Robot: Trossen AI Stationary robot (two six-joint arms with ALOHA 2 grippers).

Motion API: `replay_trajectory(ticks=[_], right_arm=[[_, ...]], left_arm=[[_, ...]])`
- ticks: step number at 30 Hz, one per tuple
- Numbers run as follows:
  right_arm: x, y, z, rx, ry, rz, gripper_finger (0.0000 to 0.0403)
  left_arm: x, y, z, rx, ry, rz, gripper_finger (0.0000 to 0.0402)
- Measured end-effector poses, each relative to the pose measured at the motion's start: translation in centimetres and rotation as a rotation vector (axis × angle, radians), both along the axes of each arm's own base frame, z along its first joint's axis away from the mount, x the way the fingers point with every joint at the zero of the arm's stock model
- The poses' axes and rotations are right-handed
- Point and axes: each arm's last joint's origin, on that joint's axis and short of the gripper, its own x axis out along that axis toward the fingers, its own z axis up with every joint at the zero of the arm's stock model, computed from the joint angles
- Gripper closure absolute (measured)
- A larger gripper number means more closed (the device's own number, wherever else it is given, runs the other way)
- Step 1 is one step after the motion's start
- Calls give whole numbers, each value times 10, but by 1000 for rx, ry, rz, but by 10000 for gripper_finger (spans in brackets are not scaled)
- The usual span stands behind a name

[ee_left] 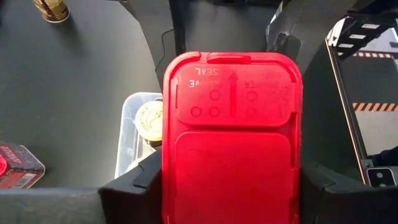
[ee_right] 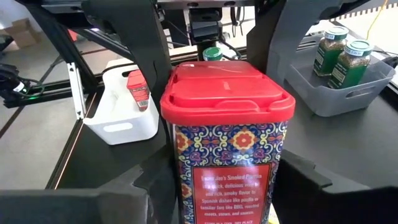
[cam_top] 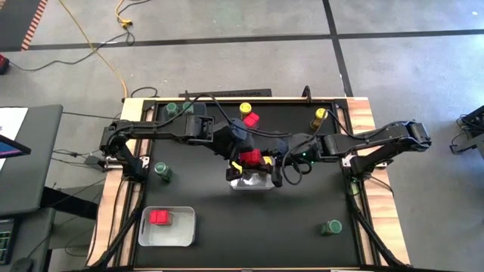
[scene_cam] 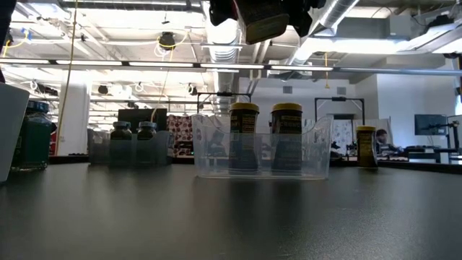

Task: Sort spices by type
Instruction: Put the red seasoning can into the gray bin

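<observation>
A squarish red-topped spice jar (cam_top: pixel 253 157) hangs upright over the clear bin (cam_top: pixel 251 183) at mid-table, and both grippers meet at it. My left gripper (ee_left: pixel 230 186) comes from the table's left and is shut on its red lid. My right gripper (ee_right: pixel 227 193) comes from the right and is shut on its patterned body. Two yellow-lidded jars (scene_cam: pixel 244 137) stand in the clear bin. A white bin (cam_top: pixel 184 234) at the near left holds a red-topped jar (cam_top: pixel 159 217). A grey bin (ee_right: pixel 336 93) at the far left holds green-lidded jars (ee_right: pixel 339 59). My left gripper pinches the jar's red lid by two opposite sides (ee_left: pixel 169 168) between its two fingers. The fingers slant down from the table's left. The jar stays upright, lifted clear above the clear bin. My right gripper has the jar's patterned body (ee_right: pixel 181 168), below the lid, between its two fingers. They come nearly level from the table's right, lower on the jar than the left fingers (ee_right: pixel 146 56) beside the lid.
Loose jars stand on the black table: a yellow-lidded one (cam_top: pixel 245 109) and a red-topped one (cam_top: pixel 252 119) at the far middle, a yellow-lidded one (cam_top: pixel 321 115) at the far right, green-lidded ones at the left (cam_top: pixel 162 170) and the near right (cam_top: pixel 333 226).
</observation>
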Motion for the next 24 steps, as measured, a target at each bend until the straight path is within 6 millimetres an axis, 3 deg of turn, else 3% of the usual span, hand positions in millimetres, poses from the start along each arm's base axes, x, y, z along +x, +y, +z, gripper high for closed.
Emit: replay_trajectory(ticks=[14, 19, 24], right_arm=[[-13, -12, 9, 19, 9, -41, 156], [-15, -13, 10, 21, 10, -47, 112], [-16, -14, 8, 13, 38, -48, 38]], left_arm=[[1, 1, 1, 1, -8, 35, 202], [1, 1, 1, -1, -8, 35, 201], [0, 1, 0, -3, -3, 32, 201]])
